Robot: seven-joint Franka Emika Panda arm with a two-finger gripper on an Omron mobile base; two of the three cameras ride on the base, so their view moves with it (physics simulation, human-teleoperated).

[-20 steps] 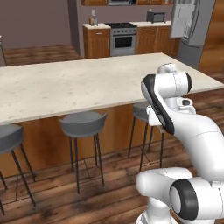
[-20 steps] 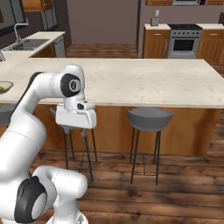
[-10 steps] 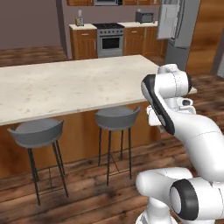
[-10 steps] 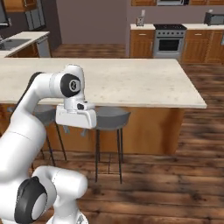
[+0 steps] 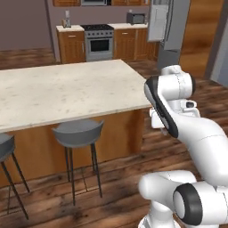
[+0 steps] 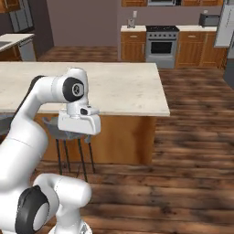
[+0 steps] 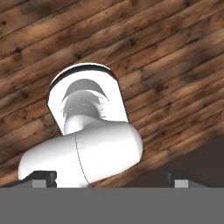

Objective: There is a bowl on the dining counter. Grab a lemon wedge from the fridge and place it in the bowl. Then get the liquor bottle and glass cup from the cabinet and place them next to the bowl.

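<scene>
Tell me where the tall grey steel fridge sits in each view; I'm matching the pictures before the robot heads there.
Left base view: the tall grey steel fridge stands at the top, right of centre.
Right base view: the fridge is cut by the top right edge.
Hand view: looks down at the brown wooden plank floor.
Shared landmark: the steel oven range, left of the fridge in both base views.

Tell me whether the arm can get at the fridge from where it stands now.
Probably not. The fridge stands far back past the end of the dining counter, across open floor, while the gripper hangs folded by the base, fingers open, pointing floorward.
</scene>
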